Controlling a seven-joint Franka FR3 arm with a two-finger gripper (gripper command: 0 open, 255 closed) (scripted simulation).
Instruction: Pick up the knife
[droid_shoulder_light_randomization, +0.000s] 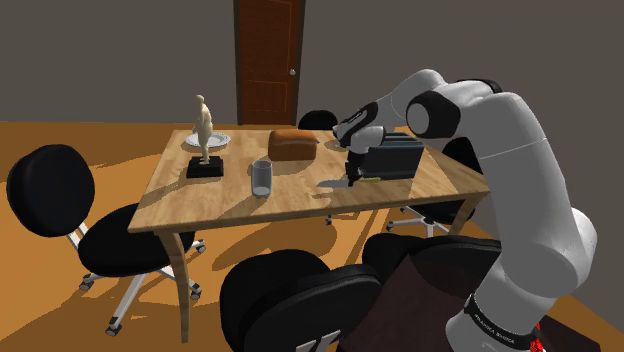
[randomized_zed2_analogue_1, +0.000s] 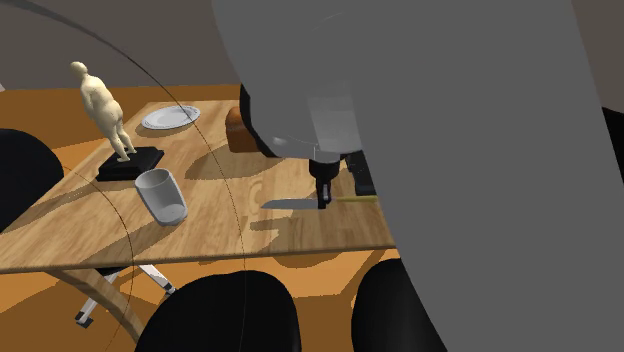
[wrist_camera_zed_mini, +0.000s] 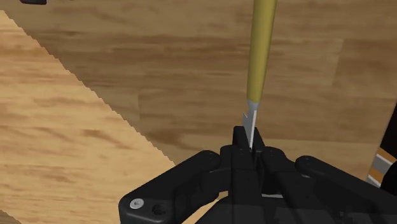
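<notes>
Over at the shoulder view's left, a rounded black chair (droid_shoulder_light_randomization: 50, 190) is sitting beside the wooden tabletop (droid_shoulder_light_randomization: 200, 195), whose pale grain is running lengthwise. Moving right, a cream figurine (droid_shoulder_light_randomization: 204, 125) is standing upright on a flat black base, with a round pale plate (randomized_zed2_analogue_1: 168, 117) lying just behind it. A smooth grey cylindrical glass (droid_shoulder_light_randomization: 261, 178) is standing nearer the front edge, and a rounded brown loaf (droid_shoulder_light_randomization: 293, 144) is resting farther back. Next the knife (randomized_zed2_analogue_1: 290, 203) is showing near the front edge, its thin grey blade pointing toward the glass and its slim olive-yellow handle pointing away. I am pinching it with my black pincer (wrist_camera_zed_mini: 249, 141), fingers closed on the blade right where it meets the handle. A dark boxy object (droid_shoulder_light_randomization: 395, 160) is standing just behind my pincer.
</notes>
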